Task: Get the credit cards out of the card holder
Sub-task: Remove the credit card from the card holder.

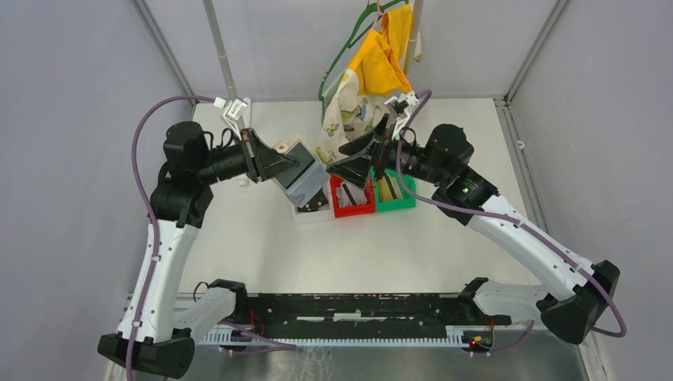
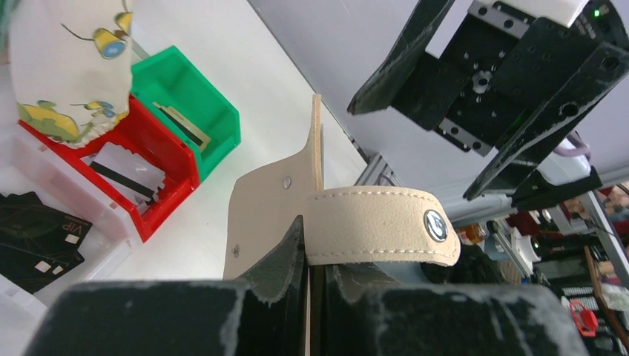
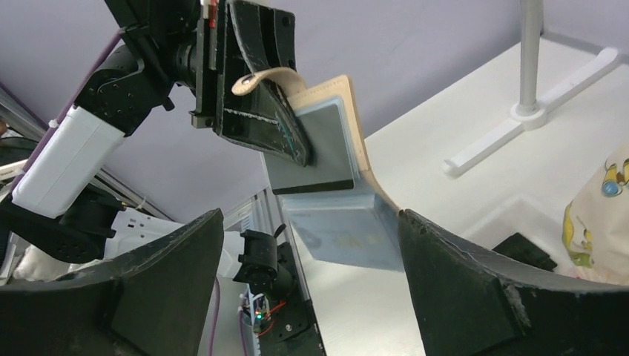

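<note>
White table (image 1: 262, 254) in a grey-walled cell, clothes (image 1: 373, 71) hanging at the back. Left end effector (image 1: 292, 168) is nearly closed, pinching the card holder (image 1: 305, 189) by its tan flap, with the snap tab (image 2: 382, 226) draped across one finger. The holder is lifted off the table, roughly over the white bin (image 1: 316, 210), and hangs open with its clear sleeves (image 3: 337, 230) facing the other arm. That is probably so the sleeves can be reached and pulled cards can go to the bins underneath. Right end effector (image 3: 311, 282) has its jaws spread wide with nothing in them; it sits just beside the holder, above the red bin (image 1: 351, 198), aimed at the sleeves. Credit cards (image 2: 37, 233): black ones lie in the white bin, a grey striped one in the red bin, another in the green bin (image 2: 211, 111). A dark panel in the upper sleeve may be a card left inside, can't tell. Left arm: elbow up, forearm about level, wrist pointing inward. Right arm: stretched up and forward from its base, wrist turned toward the left arm.
</note>
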Robot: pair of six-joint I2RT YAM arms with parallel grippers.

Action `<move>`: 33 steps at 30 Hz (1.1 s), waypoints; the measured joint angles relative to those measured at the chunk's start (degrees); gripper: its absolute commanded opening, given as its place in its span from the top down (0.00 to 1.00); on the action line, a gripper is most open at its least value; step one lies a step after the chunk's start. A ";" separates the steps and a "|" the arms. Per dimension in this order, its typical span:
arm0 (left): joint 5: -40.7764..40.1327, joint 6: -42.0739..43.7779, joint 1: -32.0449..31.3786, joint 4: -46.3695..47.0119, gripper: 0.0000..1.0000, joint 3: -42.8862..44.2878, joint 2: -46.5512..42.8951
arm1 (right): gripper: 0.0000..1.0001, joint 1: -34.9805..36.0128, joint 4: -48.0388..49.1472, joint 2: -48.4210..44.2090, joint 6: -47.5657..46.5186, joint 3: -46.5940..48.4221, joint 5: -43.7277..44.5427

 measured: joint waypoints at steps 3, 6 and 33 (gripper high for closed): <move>-2.25 -0.37 0.00 0.61 0.98 0.00 0.37 | 0.12 0.00 1.73 1.33 2.38 -1.33 -0.02; -5.84 -0.37 0.11 0.92 0.98 0.00 -0.02 | 0.18 0.00 4.31 2.19 4.92 -2.49 -0.42; -9.81 -1.73 0.74 -6.27 0.98 1.20 2.14 | 0.02 -0.20 15.41 6.34 15.69 -12.07 0.22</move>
